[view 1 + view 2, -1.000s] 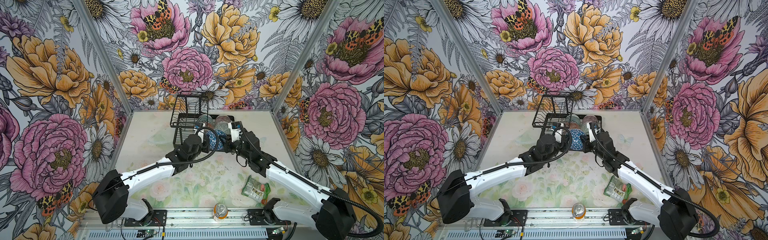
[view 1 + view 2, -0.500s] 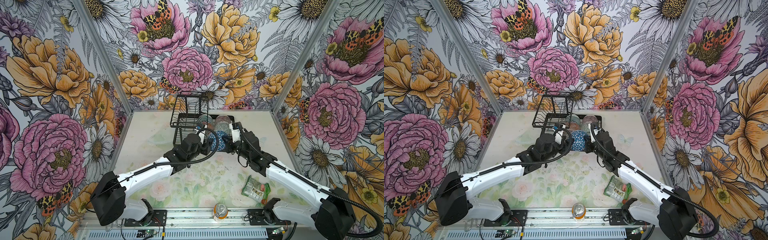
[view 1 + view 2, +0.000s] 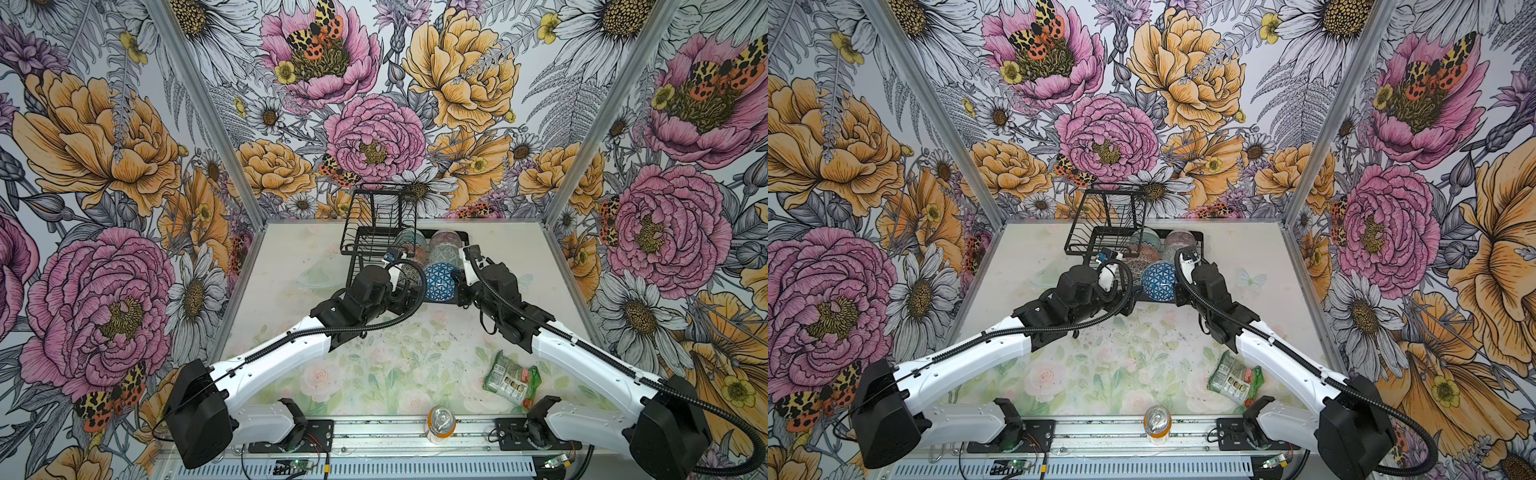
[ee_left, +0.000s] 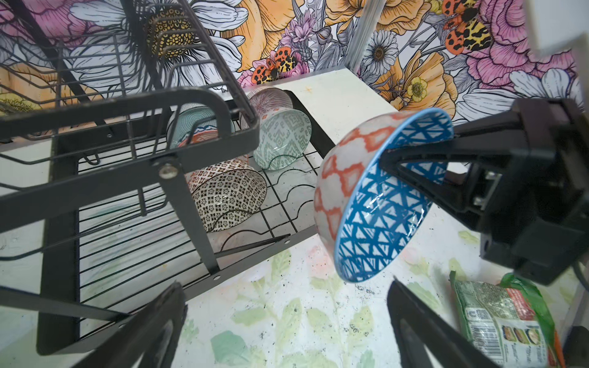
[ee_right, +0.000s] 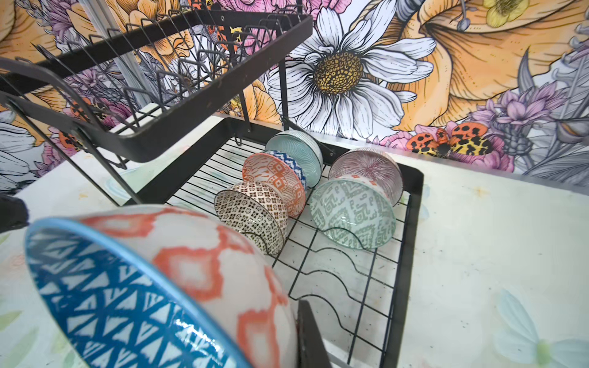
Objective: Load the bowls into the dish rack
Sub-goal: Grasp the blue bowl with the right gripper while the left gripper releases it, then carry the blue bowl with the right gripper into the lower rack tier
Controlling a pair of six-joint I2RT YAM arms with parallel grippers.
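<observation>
Right gripper is clamped on the rim of the blue-triangle bowl, held tilted by the front edge of the dish rack, where five bowls stand. Its rim should be lowered into a free front slot, with the left gripper, jaws apart, kept clear.

i'm in a robot lab test cell, not a home: printed floral wall panels on aluminium posts, my arm bases bolted to a metal rail.
</observation>
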